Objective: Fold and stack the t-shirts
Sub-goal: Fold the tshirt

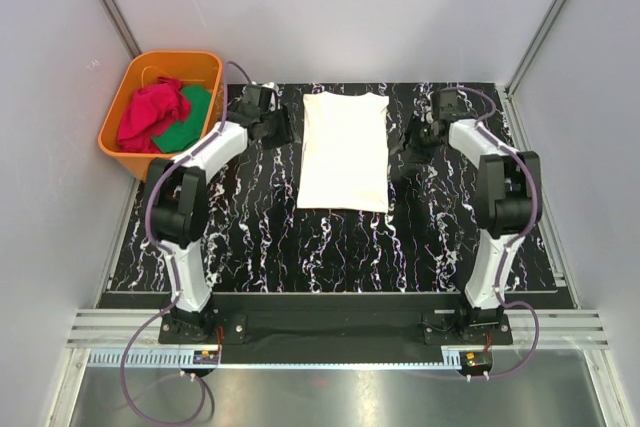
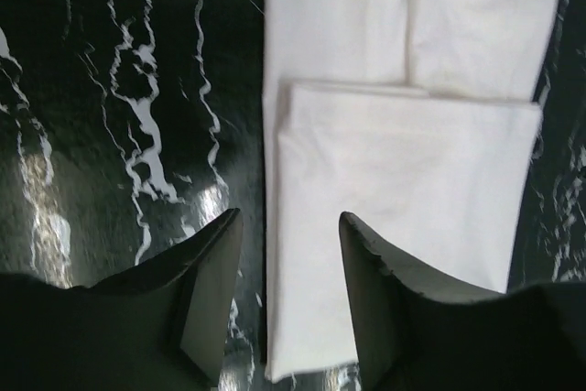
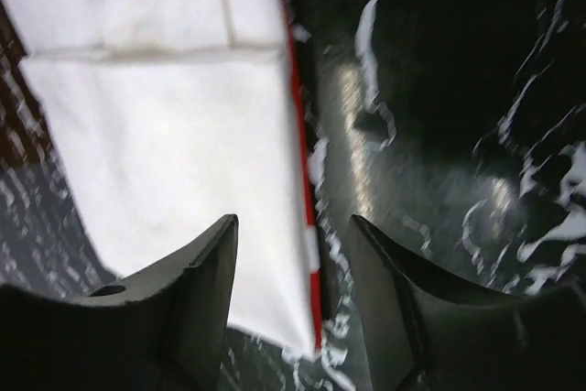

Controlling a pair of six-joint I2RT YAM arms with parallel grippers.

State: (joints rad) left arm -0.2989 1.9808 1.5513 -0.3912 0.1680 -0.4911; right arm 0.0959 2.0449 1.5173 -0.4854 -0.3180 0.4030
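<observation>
A cream-white t-shirt [image 1: 345,152] lies folded into a tall rectangle on the black marbled table [image 1: 250,237]. My left gripper [image 1: 280,129] hovers at its upper left edge, open, with the shirt's folded corner [image 2: 394,190] below and between the fingers [image 2: 206,290]. My right gripper [image 1: 412,144] stands open at the right edge, over the cloth [image 3: 174,162]. A thin red-and-white strip [image 3: 298,125] shows along that edge. A red t-shirt [image 1: 150,113] lies crumpled in the orange tub [image 1: 115,147].
The tub sits off the table's far left corner and also holds a green cloth [image 1: 190,119]. Grey walls close in on three sides. The arm bases [image 1: 195,322] stand on the near rail.
</observation>
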